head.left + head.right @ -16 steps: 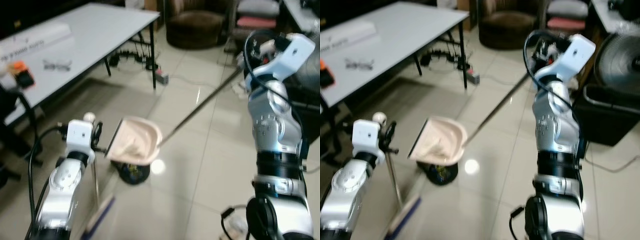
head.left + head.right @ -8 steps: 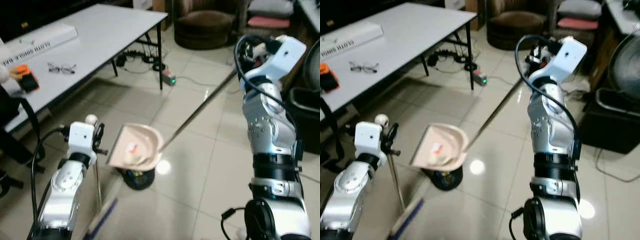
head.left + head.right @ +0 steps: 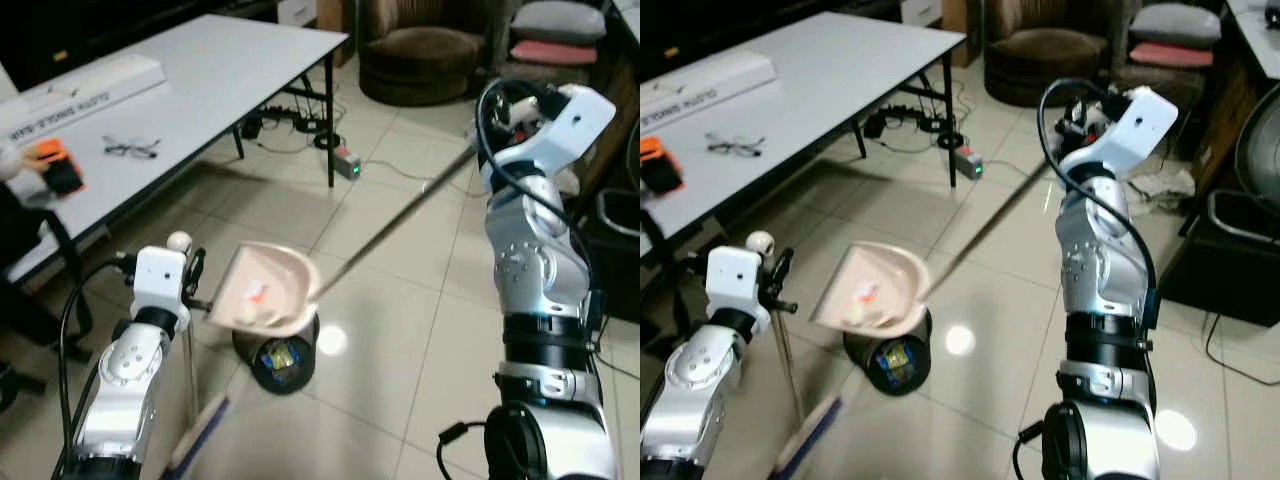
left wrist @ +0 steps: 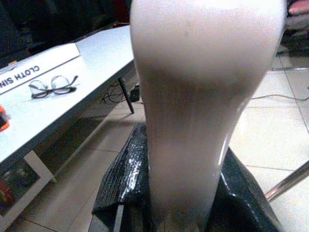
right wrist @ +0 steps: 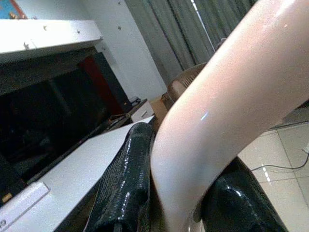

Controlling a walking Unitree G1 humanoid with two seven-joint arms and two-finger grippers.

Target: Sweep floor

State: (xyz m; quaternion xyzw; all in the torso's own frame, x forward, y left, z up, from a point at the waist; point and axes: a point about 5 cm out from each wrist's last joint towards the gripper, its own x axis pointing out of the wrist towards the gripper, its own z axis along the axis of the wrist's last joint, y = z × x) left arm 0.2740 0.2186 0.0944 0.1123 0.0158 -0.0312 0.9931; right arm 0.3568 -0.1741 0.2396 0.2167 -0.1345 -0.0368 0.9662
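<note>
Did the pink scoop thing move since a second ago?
Yes. The pale pink plastic dustpan has moved sideways and now hides less of the small black round bin; earlier it hid most of the bin.

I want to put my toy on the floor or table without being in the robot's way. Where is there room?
Bare patches: the pale floor tiles between the small black bin and the right arm, and the white table top past the glasses. It is crowded around the bin, where the pink dustpan hangs and the broom stands.
</note>
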